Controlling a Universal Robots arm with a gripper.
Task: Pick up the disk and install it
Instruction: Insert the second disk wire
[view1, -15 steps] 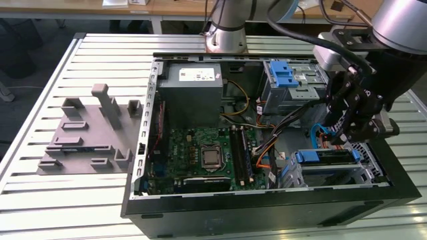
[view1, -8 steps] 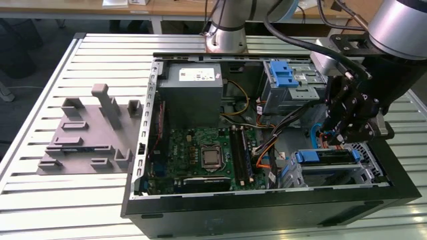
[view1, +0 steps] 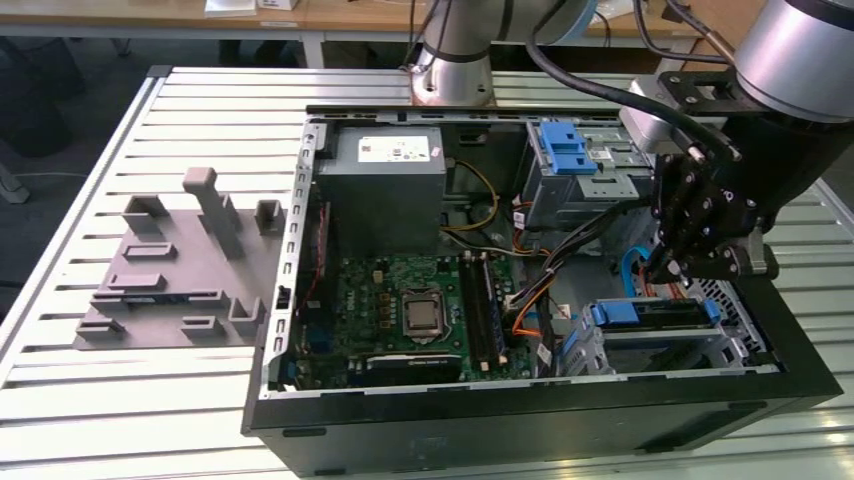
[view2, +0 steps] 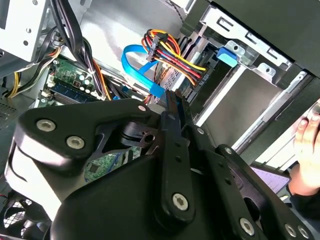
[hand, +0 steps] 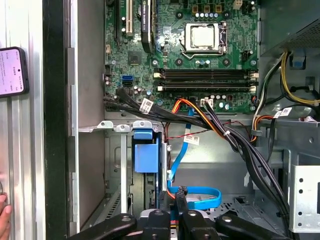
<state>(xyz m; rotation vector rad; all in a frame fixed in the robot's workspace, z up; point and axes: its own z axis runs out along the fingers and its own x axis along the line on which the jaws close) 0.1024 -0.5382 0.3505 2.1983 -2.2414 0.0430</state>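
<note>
My black claw (view1: 697, 262) hung over the open case's right side, fingers looking nearly closed and holding nothing I could make out, while the blue-bracketed silver disk (view1: 646, 318) sat in the near-right bay (hand: 120, 165), so installation looked mostly done.

The tool (view1: 674, 268) is matt black metal with bright steel screw heads, seen close in both wrist views (view2: 170, 150). The arm (view1: 801, 45) has a smooth, satin silver shell. The case (view1: 534, 410) is black, slightly glossy outside, bare grey sheet metal inside. The cage (view1: 647, 335) is dull silver metal with smooth blue plastic latches. The board (hand: 200, 50) is glossy green, its socket (hand: 202, 36) shiny metal. Cables (view2: 172, 55) wear smooth coloured plastic; the ribbon (hand: 200, 197) is glossy blue. The surface (view1: 80, 200) is ribbed, pale brushed metal. The fixture (view1: 167, 275) looks matt grey plastic.
</note>
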